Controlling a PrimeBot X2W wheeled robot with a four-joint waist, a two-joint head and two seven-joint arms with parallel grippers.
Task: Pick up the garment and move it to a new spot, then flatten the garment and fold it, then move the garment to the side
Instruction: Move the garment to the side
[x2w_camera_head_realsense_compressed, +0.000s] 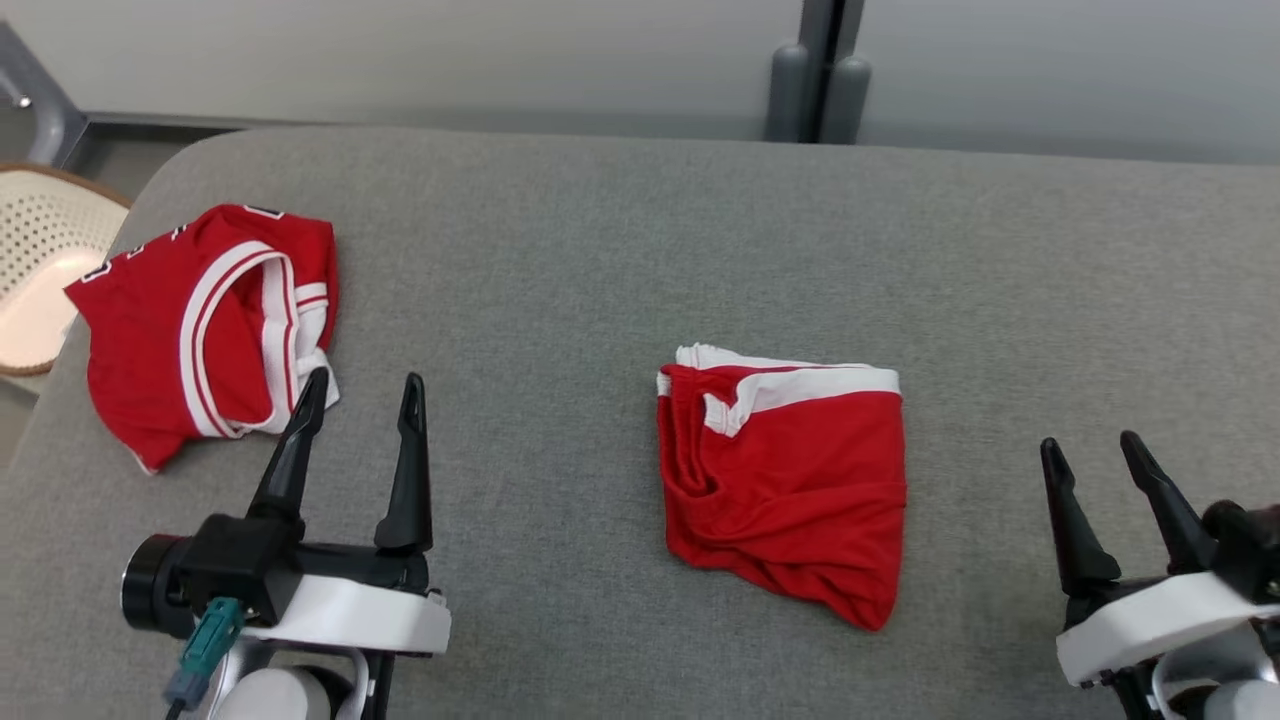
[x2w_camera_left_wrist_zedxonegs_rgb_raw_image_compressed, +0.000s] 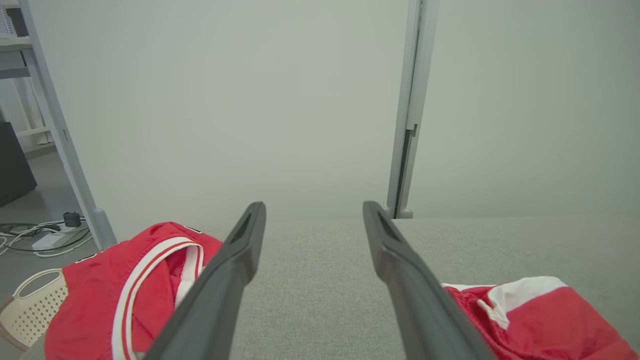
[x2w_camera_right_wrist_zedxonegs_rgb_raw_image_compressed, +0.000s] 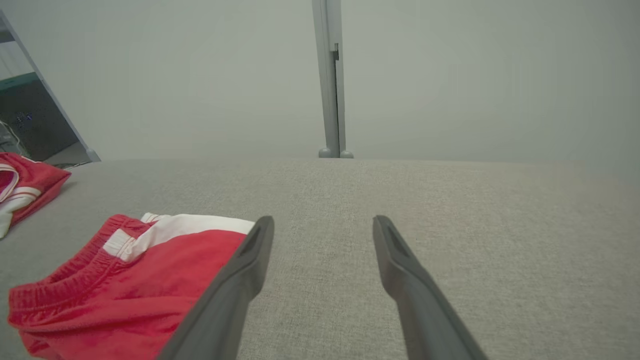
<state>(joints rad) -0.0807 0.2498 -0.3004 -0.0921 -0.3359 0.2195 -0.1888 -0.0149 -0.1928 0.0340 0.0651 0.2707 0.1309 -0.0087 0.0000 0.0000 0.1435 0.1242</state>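
On grey surface (x2w_camera_head_realsense_compressed: 600, 250), head view: folded shorts (x2w_camera_head_realsense_compressed: 785, 480) lie centre, between left gripper (x2w_camera_head_realsense_compressed: 365, 376) and right gripper (x2w_camera_head_realsense_compressed: 1089, 440), both spread wide and empty; jersey (x2w_camera_head_realsense_compressed: 170, 330) far left. Left wrist: shorts low right. Right wrist: shorts low left. Likely side-move next: pinch the near right edge with the right gripper alone, lift, keep the fold.

I can read no text anywhere. The red jersey (x2w_camera_head_realsense_compressed: 190, 320) carries bits of dark, white-edged characters along its far edge, but I can't make them out.
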